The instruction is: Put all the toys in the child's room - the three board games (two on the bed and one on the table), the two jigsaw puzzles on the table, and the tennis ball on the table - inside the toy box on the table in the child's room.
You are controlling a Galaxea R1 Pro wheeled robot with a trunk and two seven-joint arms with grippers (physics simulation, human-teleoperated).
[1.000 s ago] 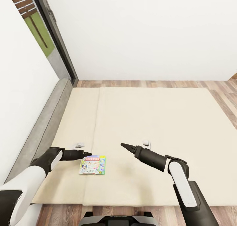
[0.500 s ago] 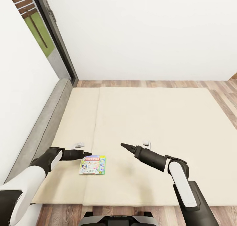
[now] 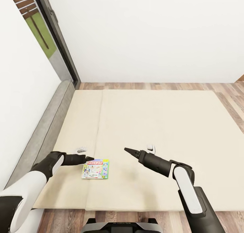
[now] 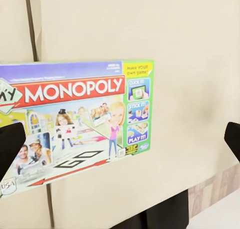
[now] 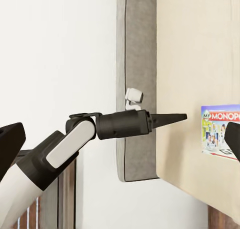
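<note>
The robot stands at the foot side of the bed [image 3: 162, 124], whose plain beige mattress carries one board game, a Monopoly box [image 3: 95, 169] lying flat and face up near the mattress's near edge, across the seam between the two mattress sections. The left gripper [image 3: 88, 158] hovers at the box's upper left corner; the left wrist view looks straight down on the box [image 4: 75, 124] with a dark fingertip [image 4: 10, 141] at each side of the frame, so the claw is spread wide with nothing in it. The right gripper [image 3: 128, 150] hangs well to the right of the box, above bare mattress; its fingers are spread wide, and it looks empty. The step in hand appears to be collecting this game from the bed. The next move likely calls for lowering the left claw over one edge of the thin box and pinching it, which may be awkward since the box lies flush on the soft surface.
</note>
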